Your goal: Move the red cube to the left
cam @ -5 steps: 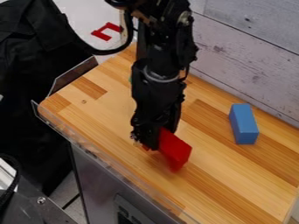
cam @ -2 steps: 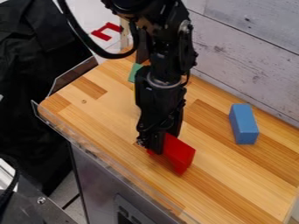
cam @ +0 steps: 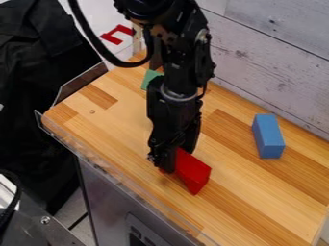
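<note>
Red cube (cam: 194, 174) noted in the near part of the wooden worktop (cam: 257, 206), tilted, gripped by the black gripper (cam: 176, 162). Contact with the worktop cannot be confirmed. Blue block (cam: 267, 136) sits farther back, near the plank wall (cam: 270, 62); green block (cam: 149, 78) lies beyond, partly hidden by the arm (cam: 177, 81).

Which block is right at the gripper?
The red block, at the tip of the gripper; the blue block and green block lie away from it.
</note>
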Controlling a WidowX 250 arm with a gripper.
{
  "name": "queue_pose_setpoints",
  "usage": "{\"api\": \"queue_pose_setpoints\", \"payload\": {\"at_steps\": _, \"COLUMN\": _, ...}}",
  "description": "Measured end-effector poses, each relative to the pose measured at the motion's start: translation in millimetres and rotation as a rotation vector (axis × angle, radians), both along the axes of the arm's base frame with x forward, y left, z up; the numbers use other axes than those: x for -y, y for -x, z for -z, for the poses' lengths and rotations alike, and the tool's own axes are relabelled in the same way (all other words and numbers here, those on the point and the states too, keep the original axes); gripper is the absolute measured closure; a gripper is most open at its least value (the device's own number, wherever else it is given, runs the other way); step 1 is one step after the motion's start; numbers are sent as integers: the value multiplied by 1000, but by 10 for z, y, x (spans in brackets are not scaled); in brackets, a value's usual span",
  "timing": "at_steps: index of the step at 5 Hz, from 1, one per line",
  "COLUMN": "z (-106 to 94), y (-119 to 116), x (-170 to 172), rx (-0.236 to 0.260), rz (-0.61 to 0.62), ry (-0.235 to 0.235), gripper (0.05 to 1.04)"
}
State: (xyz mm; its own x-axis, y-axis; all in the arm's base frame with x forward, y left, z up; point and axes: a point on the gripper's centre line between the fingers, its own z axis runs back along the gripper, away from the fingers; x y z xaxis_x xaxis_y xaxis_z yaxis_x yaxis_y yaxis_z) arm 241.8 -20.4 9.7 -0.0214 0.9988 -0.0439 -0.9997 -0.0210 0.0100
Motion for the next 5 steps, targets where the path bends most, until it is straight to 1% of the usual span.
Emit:
{"api": "queue_pose_setpoints", "payload": {"at_steps": 1, "z": 2, "y": 14, "x": 1, "rx": 3, "rz": 6, "ry": -12, "gripper": 79}}
{"api": "queue_pose_setpoints", "payload": {"at_steps": 2, "z": -166, "y": 21, "x": -19, "rx": 20, "rz": 33, "ry": -36, "gripper": 83}}
{"api": "queue_pose_setpoints", "payload": {"at_steps": 3, "z": -445, "y": -34, "x": -2, "rx": 44, "rz": 84, "ry": -108, "gripper": 83}}
{"api": "queue_pose_setpoints", "payload": {"at_steps": 4, "z": -692, "y": -55, "x": 9, "rx": 70, "rz": 221, "ry": -142, "gripper": 83}}
{"api": "queue_pose_setpoints", "payload": {"at_steps": 5, "z": -787, "y": -66, "x": 78, "rx": 65, "rz": 495, "ry": -67, "gripper": 83}}
